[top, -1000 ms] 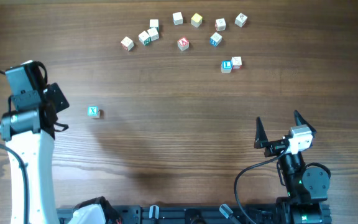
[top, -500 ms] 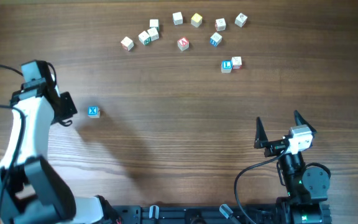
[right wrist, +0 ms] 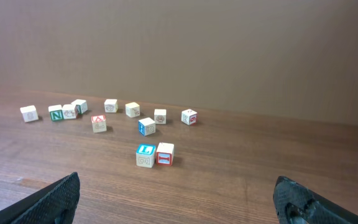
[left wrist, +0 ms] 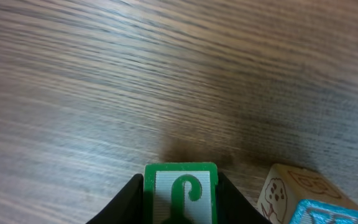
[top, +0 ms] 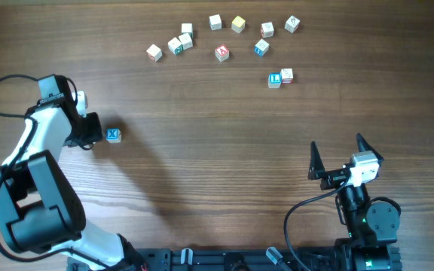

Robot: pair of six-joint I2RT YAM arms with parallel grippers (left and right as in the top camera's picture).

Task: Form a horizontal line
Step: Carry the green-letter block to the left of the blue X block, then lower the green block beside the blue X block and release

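My left gripper (left wrist: 180, 190) is shut on a small wooden cube with a green letter face (left wrist: 180, 194), held low over the table. Just to its right stands a pale cube with a blue top (left wrist: 300, 200). From overhead, the left gripper (top: 90, 130) sits right beside that blue-topped cube (top: 112, 135) at the table's left, and it hides the green cube. No horizontal line is in view; the other cubes lie loose. My right gripper (top: 337, 147) stands open and empty near the front right (right wrist: 179, 200).
Several loose letter cubes (top: 222, 53) are scattered along the far side of the table. A blue L cube and a red-faced cube (top: 280, 77) touch each other a little nearer, and they also show ahead of the right gripper (right wrist: 155, 155).
The left arm has swung in and its gripper has moved right, from well left of the blue-topped cube to right beside it. The right arm has not moved.
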